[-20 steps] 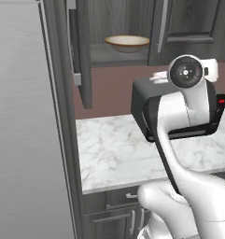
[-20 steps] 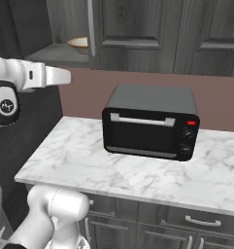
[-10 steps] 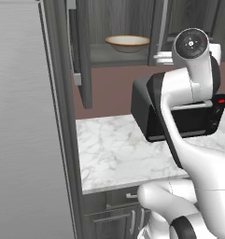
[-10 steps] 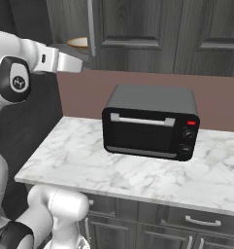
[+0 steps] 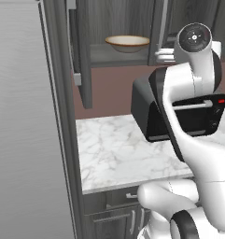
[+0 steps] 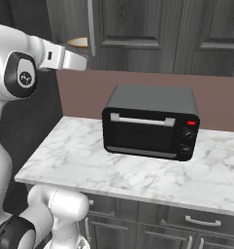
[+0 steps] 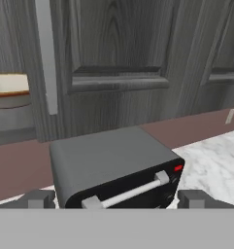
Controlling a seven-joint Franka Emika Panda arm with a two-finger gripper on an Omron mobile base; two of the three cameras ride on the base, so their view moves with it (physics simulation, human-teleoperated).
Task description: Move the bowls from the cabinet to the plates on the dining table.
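Note:
A wide cream bowl [image 5: 127, 43] with a tan-brown rim sits on the shelf of the dark grey cabinet [image 5: 115, 17], whose left door [image 5: 82, 56] stands open. From the right the bowl [image 6: 79, 42] peeks past the door's edge. In the hand view it [image 7: 9, 83] lies at the far left, behind the silver bar handle [image 7: 46, 58]. My gripper [image 7: 117, 200] is open with nothing between its tips. It is raised in front of the shut cabinet door [image 7: 118, 58], right of the bowl and apart from it. The plates and the dining table are out of view.
A black toaster oven [image 6: 150, 121] stands on the marble worktop [image 6: 138, 170] below the cabinet, under my raised hand. A tall grey panel [image 5: 25, 121] walls off the left side. Dark drawers [image 6: 201, 221] run under the worktop.
My arm has risen and the hand has swung up and right, closer to the cabinet. The gripper has stayed open. The bowl has not moved.

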